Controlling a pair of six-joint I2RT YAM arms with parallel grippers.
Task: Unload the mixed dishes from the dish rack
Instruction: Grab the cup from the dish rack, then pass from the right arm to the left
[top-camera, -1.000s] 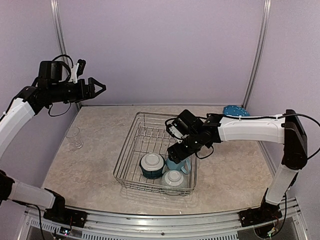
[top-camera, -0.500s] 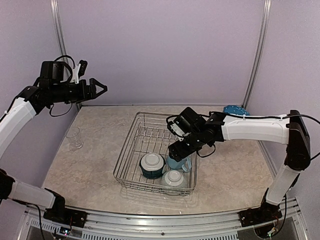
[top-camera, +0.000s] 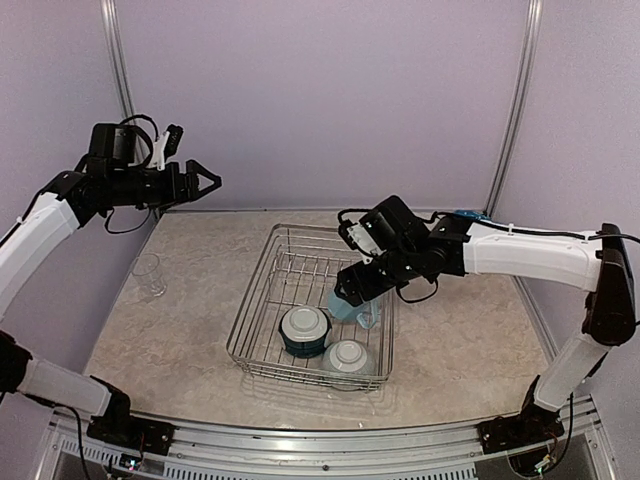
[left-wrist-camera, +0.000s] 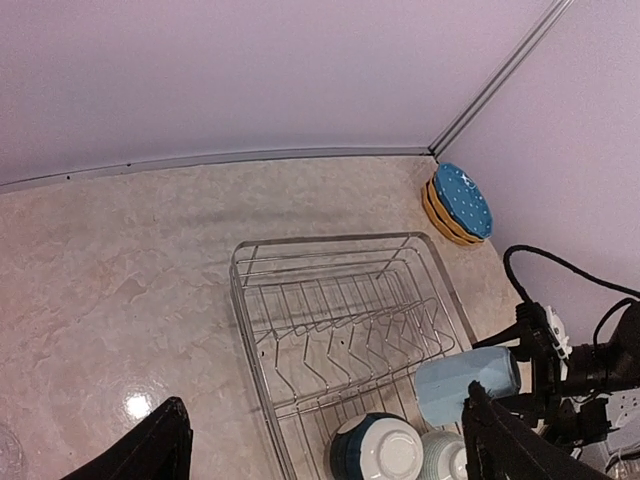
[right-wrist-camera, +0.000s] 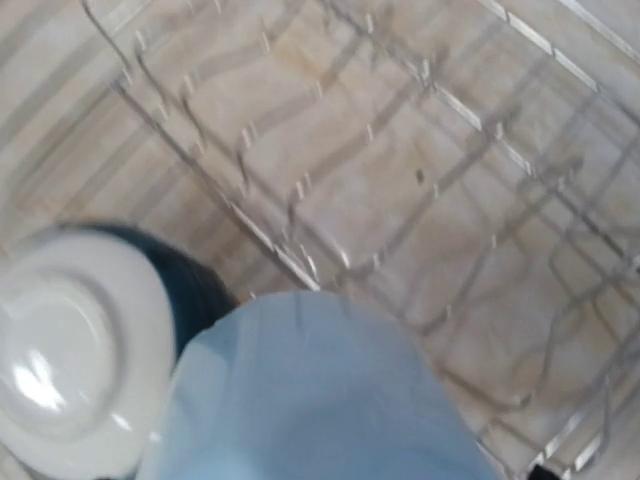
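The right gripper (top-camera: 352, 289) is gripping the tilted light blue mug (top-camera: 345, 305) just over the dish rack (top-camera: 300, 268), where a loose hold is risking a drop onto the teal bowl (top-camera: 304, 330), while the left gripper (top-camera: 208, 181) is hovering wide open, high to the rack's left.

Bowls (top-camera: 304, 330) at dish rack's (top-camera: 300, 270) near end

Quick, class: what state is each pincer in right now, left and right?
Left pincer: open, holding nothing.
Right pincer: closed on the light blue mug, above the dish rack.
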